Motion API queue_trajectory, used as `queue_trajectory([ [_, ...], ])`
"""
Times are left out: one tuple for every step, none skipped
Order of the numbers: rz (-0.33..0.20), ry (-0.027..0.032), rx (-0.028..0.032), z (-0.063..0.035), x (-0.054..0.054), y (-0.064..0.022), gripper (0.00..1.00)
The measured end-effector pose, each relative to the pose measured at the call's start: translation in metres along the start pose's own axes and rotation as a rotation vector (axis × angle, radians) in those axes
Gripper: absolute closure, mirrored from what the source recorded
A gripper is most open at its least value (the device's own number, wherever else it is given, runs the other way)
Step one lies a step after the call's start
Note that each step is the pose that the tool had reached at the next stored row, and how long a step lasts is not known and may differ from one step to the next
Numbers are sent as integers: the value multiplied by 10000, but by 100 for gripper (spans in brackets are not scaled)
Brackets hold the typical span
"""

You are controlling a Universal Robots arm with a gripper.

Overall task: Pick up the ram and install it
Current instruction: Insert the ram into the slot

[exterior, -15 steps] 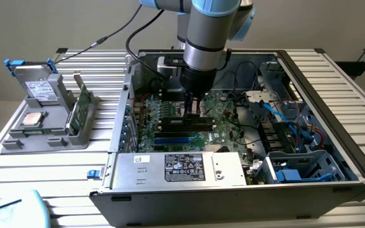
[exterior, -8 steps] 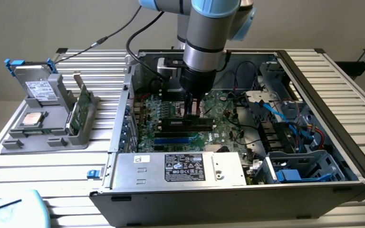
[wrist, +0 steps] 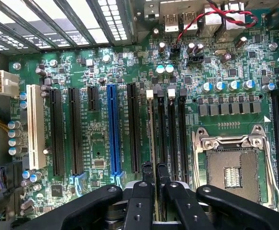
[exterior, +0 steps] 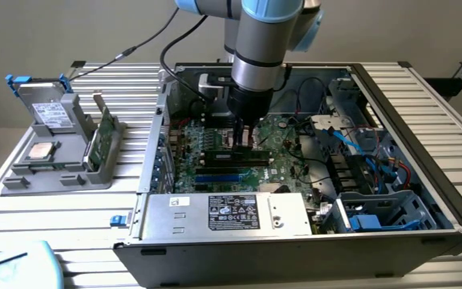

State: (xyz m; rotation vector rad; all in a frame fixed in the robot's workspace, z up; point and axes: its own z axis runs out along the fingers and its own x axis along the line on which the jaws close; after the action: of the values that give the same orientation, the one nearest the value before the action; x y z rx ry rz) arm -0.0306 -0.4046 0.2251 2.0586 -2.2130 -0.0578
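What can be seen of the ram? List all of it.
The ram is a long, thin green board, seen edge-on in the wrist view. It stands upright on its long edge among the black memory slots of the motherboard, beside the processor socket. The gripper is shut on its upper edge, one finger on each face. Whether it is fully seated cannot be told.

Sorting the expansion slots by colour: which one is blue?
The blue slot, mid-row; the others are black, bar one white slot at the end.
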Motion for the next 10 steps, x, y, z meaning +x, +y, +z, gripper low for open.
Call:
queue_trajectory([
  [-1,1,0,0,-3,2,85],
  [-2,2,1,0,-7,5,85],
  [-2,1,2,1,-10,8,85],
  [-2,1,3,2,-12,11,85],
  [-2,3,3,2,-13,14,85],
  [-2,8,3,2,-13,15,85],
  [-2,16,4,3,-14,15,85],
  [0,28,6,5,-16,15,85],
  [2,34,6,10,-18,15,85],
  [2,36,8,15,-22,15,85],
])
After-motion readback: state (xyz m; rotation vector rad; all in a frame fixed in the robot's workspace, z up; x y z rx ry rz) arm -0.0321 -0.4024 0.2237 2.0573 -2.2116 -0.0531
